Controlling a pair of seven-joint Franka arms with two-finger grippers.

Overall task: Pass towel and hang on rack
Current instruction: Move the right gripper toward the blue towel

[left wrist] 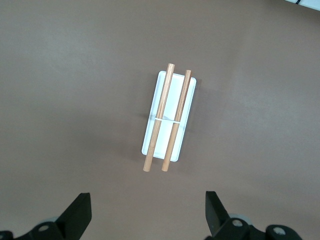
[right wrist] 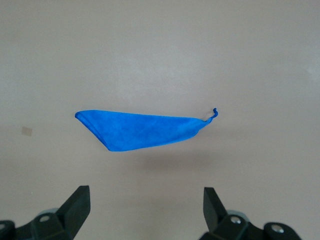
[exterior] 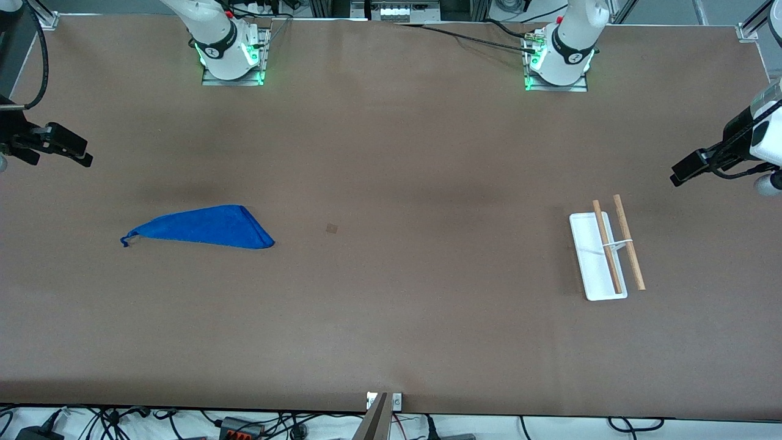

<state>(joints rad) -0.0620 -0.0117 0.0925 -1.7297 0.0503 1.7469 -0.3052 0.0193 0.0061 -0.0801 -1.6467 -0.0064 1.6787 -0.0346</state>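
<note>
Left gripper (left wrist: 145, 215) spread wide, empty, above rack (left wrist: 167, 117) at left arm's table end. Right gripper (right wrist: 145, 212) spread wide, empty, above blue towel (right wrist: 142, 130) lying flat at right arm's end. No readable writing.

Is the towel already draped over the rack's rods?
No, the towel lies folded flat on the table toward the right arm's end, well apart from the rack, whose two wooden rods are bare.

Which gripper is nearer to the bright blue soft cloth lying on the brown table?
The right. The right gripper is open, up in the air by the bright blue soft cloth at the right arm's end. The left gripper is open above the white rack with wooden rods, at the table's left-arm end.
</note>
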